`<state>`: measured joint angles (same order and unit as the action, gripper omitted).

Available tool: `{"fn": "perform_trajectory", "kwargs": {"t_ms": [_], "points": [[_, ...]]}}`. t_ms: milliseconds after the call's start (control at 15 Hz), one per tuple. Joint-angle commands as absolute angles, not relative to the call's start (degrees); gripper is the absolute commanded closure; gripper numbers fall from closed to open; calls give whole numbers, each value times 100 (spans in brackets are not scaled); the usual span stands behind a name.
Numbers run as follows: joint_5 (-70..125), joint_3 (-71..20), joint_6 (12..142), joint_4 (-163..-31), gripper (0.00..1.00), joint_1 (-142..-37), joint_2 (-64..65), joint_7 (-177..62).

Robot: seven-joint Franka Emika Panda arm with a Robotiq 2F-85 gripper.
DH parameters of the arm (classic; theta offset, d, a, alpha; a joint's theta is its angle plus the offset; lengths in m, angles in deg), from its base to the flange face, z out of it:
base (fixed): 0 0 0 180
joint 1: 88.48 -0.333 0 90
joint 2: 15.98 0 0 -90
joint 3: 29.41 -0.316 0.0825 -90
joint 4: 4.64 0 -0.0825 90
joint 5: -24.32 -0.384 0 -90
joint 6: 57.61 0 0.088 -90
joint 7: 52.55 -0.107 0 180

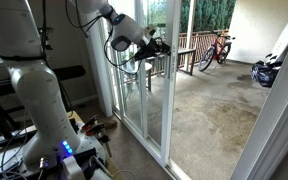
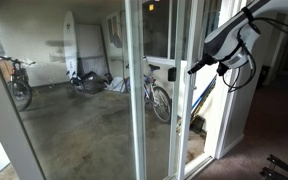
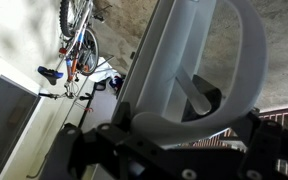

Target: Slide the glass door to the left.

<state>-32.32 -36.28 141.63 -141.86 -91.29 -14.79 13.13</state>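
The glass door (image 1: 156,100) (image 2: 159,110) is a tall clear panel in a slim white frame, partly slid open onto a patio. A grey curved loop handle (image 3: 246,60) sits on its upright edge (image 3: 154,60). My gripper (image 1: 156,45) (image 2: 194,68) is at handle height against that edge in both exterior views. In the wrist view the handle's lower curve lies between the black fingers (image 3: 122,120) of the gripper (image 3: 184,125), which are open on both sides of it. The gripper is open around the handle.
Fixed glass panels (image 1: 109,80) (image 2: 64,110) stand on one side of the door. On the concrete patio stand bicycles (image 1: 216,50) (image 2: 156,95) (image 3: 79,40), a surfboard (image 2: 72,45) against the wall and a wooden railing (image 1: 184,50). The robot's white base (image 1: 45,151) and cables are indoors.
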Motion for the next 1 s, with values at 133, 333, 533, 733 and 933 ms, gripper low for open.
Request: {"fn": "perform_trajectory", "kwargs": {"t_ms": [133,333,533,733,933], "points": [[-3236,-3657,14163,-14185,0,-9175,-1480,1313],[-3256,-3698,14163,-14179,0,-9189,-1480,1313],[-3266,-3708,14163,-14176,0,-9198,-1480,1313],[-3496,-3626,14149,-13913,0,-9260,-1379,1780],[-3890,-3509,14098,-13483,0,-9449,-1256,2469]]}}
